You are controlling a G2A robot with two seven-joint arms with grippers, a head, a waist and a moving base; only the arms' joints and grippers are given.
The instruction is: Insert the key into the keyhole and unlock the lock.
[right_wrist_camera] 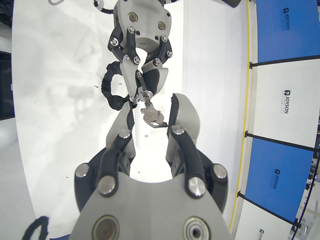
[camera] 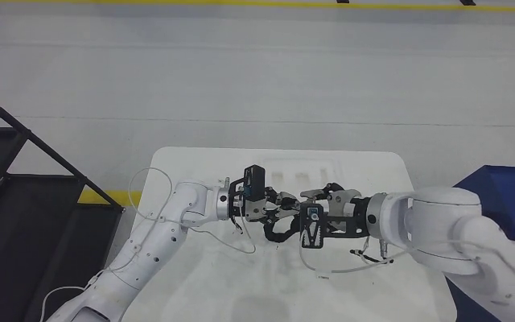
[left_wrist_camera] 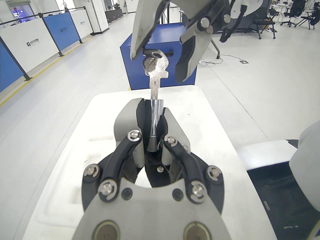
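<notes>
My left gripper (left_wrist_camera: 153, 106) is shut on a chrome lock cylinder (left_wrist_camera: 156, 116), held above the white table (camera: 354, 169). A silver key (left_wrist_camera: 156, 67) sticks out of the lock's keyhole, blade in and head free. My right gripper (right_wrist_camera: 152, 106) faces it, open, with a finger on either side of the key (right_wrist_camera: 151, 116) head and a gap at each pad. The lock (right_wrist_camera: 145, 95) shows end-on between the left gripper's (right_wrist_camera: 145, 92) fingers. A black cord loop (right_wrist_camera: 107, 88) hangs from beside the lock. From above, the left gripper (camera: 278, 216) and right gripper (camera: 291, 216) meet over the table's middle.
The white table top has shallow recesses moulded into it near its back edge. A blue cabinet (left_wrist_camera: 152, 41) stands past the table's end. A black frame (camera: 40, 217) stands off the table's left side.
</notes>
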